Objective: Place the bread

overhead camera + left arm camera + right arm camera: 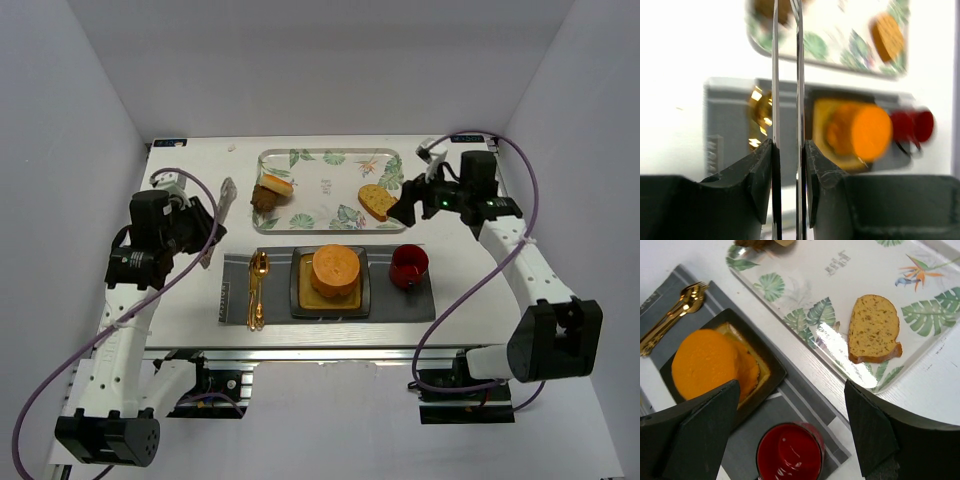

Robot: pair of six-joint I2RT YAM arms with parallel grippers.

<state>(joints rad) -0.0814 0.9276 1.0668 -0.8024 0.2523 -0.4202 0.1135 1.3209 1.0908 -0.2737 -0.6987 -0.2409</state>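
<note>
Overhead, bread (pixel 336 268) sitting atop the black plate (pixel 297 288), between gold cutlery (pixel 257 285) and red cup (pixel 408 266). From left wrist: left gripper (pixel 787 150) clamped on a thin metal tool (pixel 775 75). From right wrist: right gripper (pixel 791 390) spread wide, empty, near the cup. Likely soft, light, smooth-sided; best pinched gently across the sides.

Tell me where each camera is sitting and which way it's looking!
Top external: above and behind the arms, looking down on the table; both arms show.
Left wrist: on the left arm, facing forward and down at the bread; its nearly closed jaws show.
Right wrist: on the right arm, looking down at the tray and red cup; its wide-open jaws show.
Shared: all three see the bread.
</note>
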